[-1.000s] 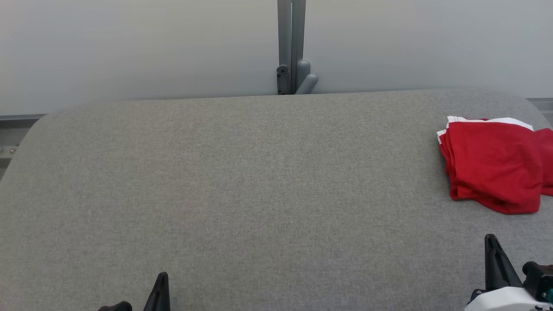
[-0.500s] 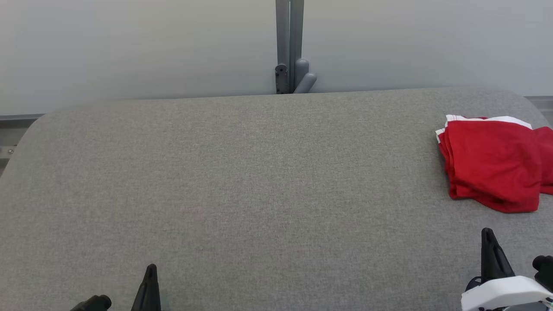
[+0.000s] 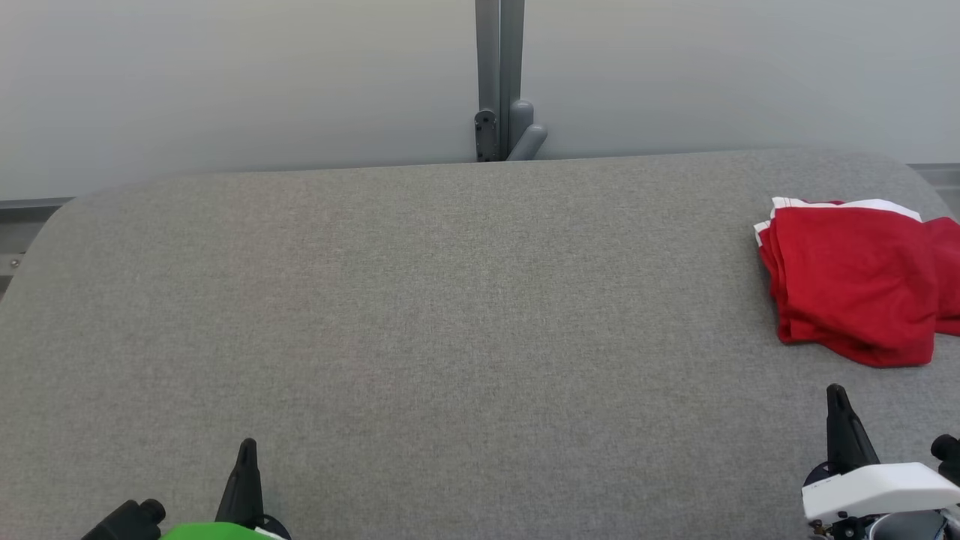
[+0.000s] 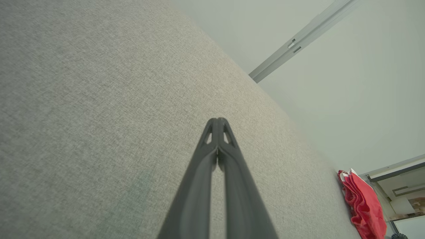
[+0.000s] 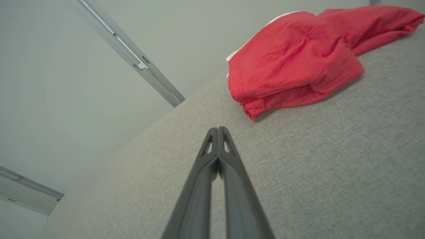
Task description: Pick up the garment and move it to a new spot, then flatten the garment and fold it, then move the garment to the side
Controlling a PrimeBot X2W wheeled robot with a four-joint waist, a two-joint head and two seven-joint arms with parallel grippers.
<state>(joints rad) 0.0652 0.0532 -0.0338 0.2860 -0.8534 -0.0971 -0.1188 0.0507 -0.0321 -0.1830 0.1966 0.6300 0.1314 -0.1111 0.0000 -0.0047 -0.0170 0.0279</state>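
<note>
Lying at the far right of the grey fabric-covered table [image 3: 450,315]: a folded red cloth garment with white trim [image 3: 851,285], bundled in layers, nothing touching it. Stacked fold edges face the table's middle. The right end runs off the head view, so its full extent cannot be told. What shows runs across the table about as much as away from the robot.

Right pincer [image 3: 834,397]: fingers pressed together, empty, low at the near edge, pointing up the table. The garment sits ahead of its tip and a little to the right, near but apart, with bare table between. In the right wrist view the nearest hem corner lies just up and right of the closed tips.

Left pincer [image 3: 246,450]: also closed on nothing, at the near left, well apart from the garment.

Judgement: the right arm is much the nearer. Any further reach falls to it, forward and slightly rightward, and its fingers must part first. The garment looks already folded and set aside, so the task seems nearly done.
</note>
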